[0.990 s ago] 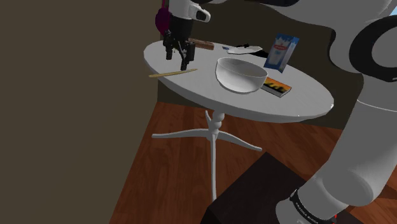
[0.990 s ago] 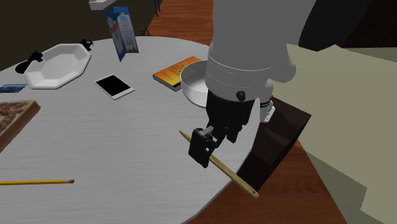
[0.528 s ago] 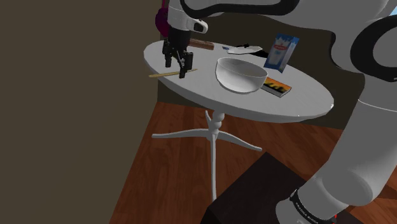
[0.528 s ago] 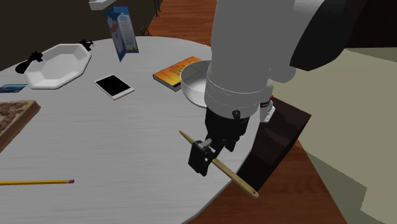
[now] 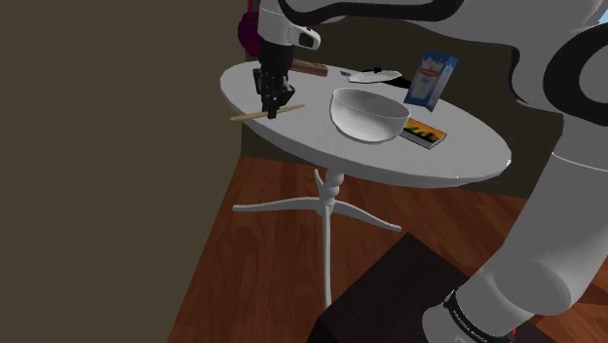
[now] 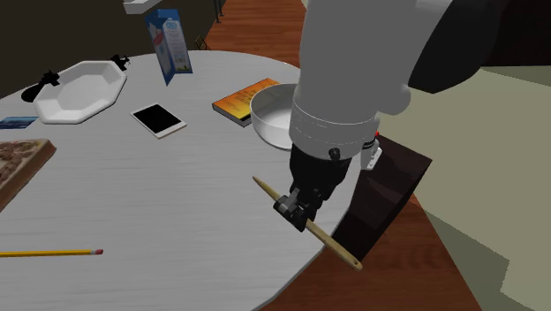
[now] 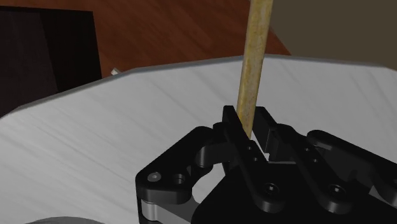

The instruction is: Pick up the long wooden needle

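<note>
the black gripper [image 6: 294, 210] pinches the wooden needle [image 6: 333, 246] between its fingers [image 7: 231, 122]. one needle end juts past the white table's [image 6: 177, 212] rim.

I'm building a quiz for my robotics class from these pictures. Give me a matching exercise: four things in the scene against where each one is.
Things:
1. wooden needle
2. white bowl
3. yellow pencil
4. blue carton

Places:
A. beside the orange book
B. standing near the white octagonal dish
C. clasped between the fingers of the gripper
D. lying flat at the second exterior view's lower left

Pairs: 1-C, 2-A, 3-D, 4-B
</note>
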{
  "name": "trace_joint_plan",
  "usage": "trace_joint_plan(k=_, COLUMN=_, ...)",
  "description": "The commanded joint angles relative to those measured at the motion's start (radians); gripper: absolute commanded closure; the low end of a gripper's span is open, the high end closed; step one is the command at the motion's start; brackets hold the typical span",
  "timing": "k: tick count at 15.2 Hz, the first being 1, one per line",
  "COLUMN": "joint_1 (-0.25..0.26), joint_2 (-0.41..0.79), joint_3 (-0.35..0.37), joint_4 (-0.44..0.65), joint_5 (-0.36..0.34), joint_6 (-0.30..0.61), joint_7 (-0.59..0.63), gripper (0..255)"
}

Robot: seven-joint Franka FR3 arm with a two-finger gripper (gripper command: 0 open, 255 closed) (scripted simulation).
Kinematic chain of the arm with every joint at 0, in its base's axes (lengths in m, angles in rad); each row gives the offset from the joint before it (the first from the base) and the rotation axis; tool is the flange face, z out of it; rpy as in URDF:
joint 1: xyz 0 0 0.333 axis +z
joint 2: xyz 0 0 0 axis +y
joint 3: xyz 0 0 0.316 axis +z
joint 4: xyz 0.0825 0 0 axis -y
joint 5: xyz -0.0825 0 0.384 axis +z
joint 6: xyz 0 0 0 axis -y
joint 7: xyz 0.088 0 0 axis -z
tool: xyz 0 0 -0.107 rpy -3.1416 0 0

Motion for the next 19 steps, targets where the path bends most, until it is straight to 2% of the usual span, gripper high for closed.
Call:
trace_joint_plan(k=1, joint_1=-0.004, joint_2=0.011, joint_3=-0.005, joint_4=-0.013, joint_5=-0.002, joint_6=0.032, joint_7=-0.001, gripper=255)
trace_joint_plan(k=17, joint_1=0.048, joint_2=0.082, joint_3=0.001, joint_4=0.298, joint_5=-0.038, joint_6=-0.214, joint_7=0.0, gripper=255)
trace_joint_plan(k=19, joint_1=0.048, joint_2=0.083, joint_3=0.001, joint_4=0.301, joint_5=-0.039, joint_6=-0.217, joint_7=0.0, gripper=255)
